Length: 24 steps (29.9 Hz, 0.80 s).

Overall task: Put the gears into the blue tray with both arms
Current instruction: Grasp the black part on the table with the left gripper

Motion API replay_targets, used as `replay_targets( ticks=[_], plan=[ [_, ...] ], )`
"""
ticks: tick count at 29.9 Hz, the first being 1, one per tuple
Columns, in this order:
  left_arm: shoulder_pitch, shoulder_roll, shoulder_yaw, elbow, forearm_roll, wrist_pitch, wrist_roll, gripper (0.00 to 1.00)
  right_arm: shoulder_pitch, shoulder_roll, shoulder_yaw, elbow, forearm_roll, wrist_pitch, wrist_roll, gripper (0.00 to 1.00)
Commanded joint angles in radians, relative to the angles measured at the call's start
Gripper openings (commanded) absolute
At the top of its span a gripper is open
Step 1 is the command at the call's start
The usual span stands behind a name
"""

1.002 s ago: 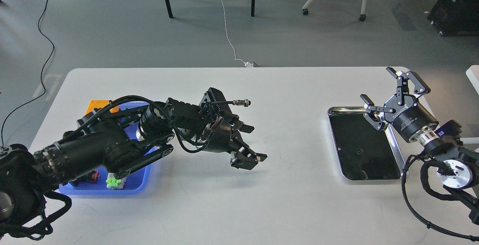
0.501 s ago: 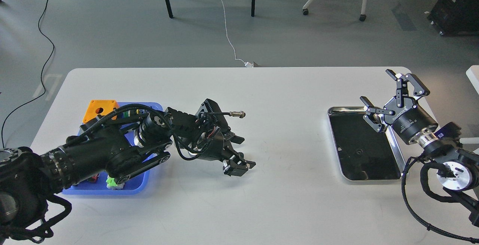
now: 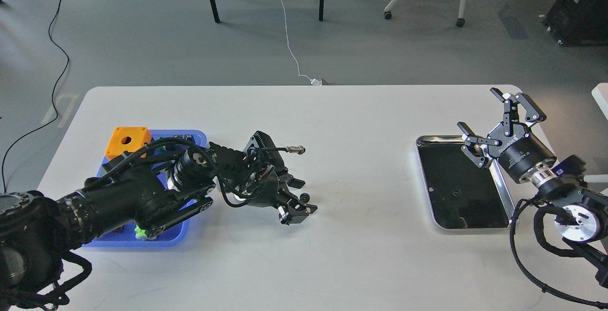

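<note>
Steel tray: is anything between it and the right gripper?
Nothing visible. Nothing lies on the steel tray's dark floor. The right gripper, fingers spread, hangs over the tray's far right corner with open space between them.

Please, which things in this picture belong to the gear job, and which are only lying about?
For the job: gear, steel tray, blue tray, left gripper, right gripper.

Lying about: orange box, green-capped switch, white floor cable.
</note>
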Motion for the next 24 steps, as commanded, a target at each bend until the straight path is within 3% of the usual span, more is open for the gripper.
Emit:
replay_targets(
  ticks=[1, 7, 14, 24],
  plan=[
    [0.0, 0.0, -0.001, 0.008, 0.0, 0.0, 0.0, 0.51, -0.002, 0.0, 0.0, 0.0, 0.0, 0.0, 0.0, 0.97],
    [0.016, 0.004, 0.001, 0.008, 0.0, 0.0, 0.0, 0.44, -0.003, 0.0, 0.0, 0.0, 0.0, 0.0, 0.0, 0.97],
    [0.02, 0.003, -0.001, 0.008, 0.0, 0.0, 0.0, 0.2, -0.003, 0.0, 0.0, 0.001, 0.0, 0.0, 0.0, 0.97],
    [0.016, 0.0, -0.004, 0.007, 0.0, 0.002, 0.0, 0.14, -0.003, -0.003, 0.0, 0.001, 0.0, -0.002, 0.0, 0.97]
  ],
)
